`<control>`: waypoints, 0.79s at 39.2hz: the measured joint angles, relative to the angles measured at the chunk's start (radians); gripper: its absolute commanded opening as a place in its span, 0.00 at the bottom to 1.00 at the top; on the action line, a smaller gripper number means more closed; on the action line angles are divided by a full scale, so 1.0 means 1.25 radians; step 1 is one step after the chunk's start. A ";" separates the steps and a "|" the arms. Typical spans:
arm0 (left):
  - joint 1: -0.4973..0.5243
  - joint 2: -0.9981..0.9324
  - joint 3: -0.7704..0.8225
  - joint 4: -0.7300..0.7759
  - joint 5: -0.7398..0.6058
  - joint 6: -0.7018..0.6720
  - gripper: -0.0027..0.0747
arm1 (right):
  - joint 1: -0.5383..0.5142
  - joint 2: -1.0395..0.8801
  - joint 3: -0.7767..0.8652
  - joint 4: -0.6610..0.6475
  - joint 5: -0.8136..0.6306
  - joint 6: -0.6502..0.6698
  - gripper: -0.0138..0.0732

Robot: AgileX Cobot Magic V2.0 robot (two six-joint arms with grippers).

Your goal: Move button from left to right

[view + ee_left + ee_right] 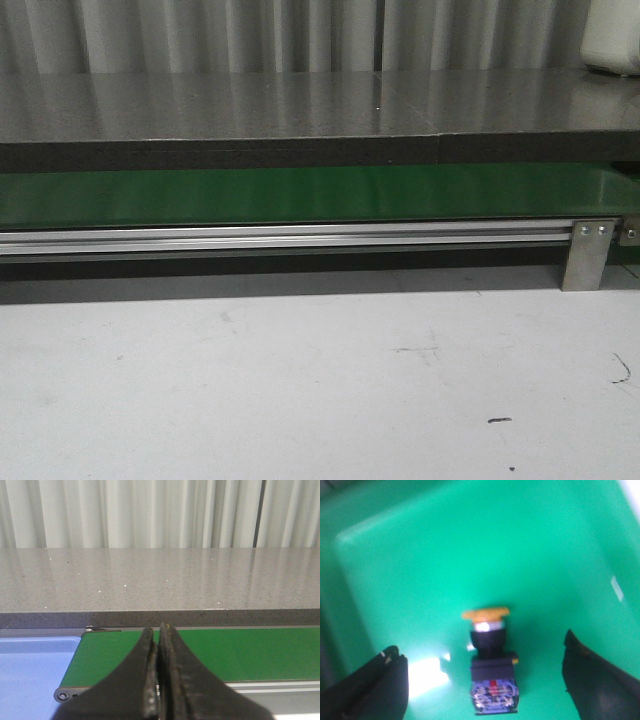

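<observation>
1. From where the front camera stands, a long green belt [300, 195] runs across the room, with a silver aluminium rail [280, 238] along its near edge and a small metal bracket [587, 252] holding that rail toward the right end.
2. Behind the belt sits a grey speckled counter [300, 105], and behind that hang pale curtains [250, 35].
3. In front of the belt lies a white, scuffed table [320, 380]. Neither arm shows in this front view.
4. The left gripper [159, 670] hangs over the end of the belt, its two black fingers [147, 680] pressed together with nothing between them.
5. Just beside that end of the belt, in the left wrist view, is a blue tray [35, 670].
6. The right gripper [482, 680] is spread wide, one dark finger to each side of the button [490, 665], and neither finger seems to touch it, though the picture is blurred.
7. The button lies on its side inside a green bin [470, 555] with raised walls and rounded corners.
8. Its orange-yellow cap [485, 613] points away from the gripper, the black body follows, and the terminal end with blue and red bits sits nearest the fingers.
9. The button rests on the bin floor between the open fingers, apart from the walls. A bright glare patch lies on the floor just beside it.
</observation>
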 measured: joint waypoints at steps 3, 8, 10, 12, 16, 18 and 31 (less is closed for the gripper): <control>0.000 0.000 0.000 0.000 0.000 0.000 0.01 | 0.020 -0.051 -0.002 -0.002 -0.011 -0.002 0.76; 0.000 0.000 0.000 0.000 0.000 0.000 0.01 | 0.075 -0.122 -0.004 -0.002 -0.016 -0.008 0.52; 0.000 0.000 0.000 0.000 0.000 0.000 0.01 | 0.099 -0.151 -0.004 -0.002 -0.016 -0.016 0.42; 0.000 0.000 0.000 0.000 0.000 0.000 0.01 | 0.123 -0.174 -0.004 -0.002 -0.014 -0.016 0.33; 0.000 0.000 0.000 0.000 0.000 0.000 0.01 | 0.169 -0.213 -0.004 -0.002 0.003 -0.016 0.18; 0.000 0.000 0.000 0.000 0.000 0.000 0.01 | 0.192 -0.230 -0.004 -0.002 0.009 -0.016 0.13; 0.000 0.000 0.000 0.000 0.000 0.000 0.01 | 0.321 -0.418 0.212 -0.002 -0.111 -0.016 0.08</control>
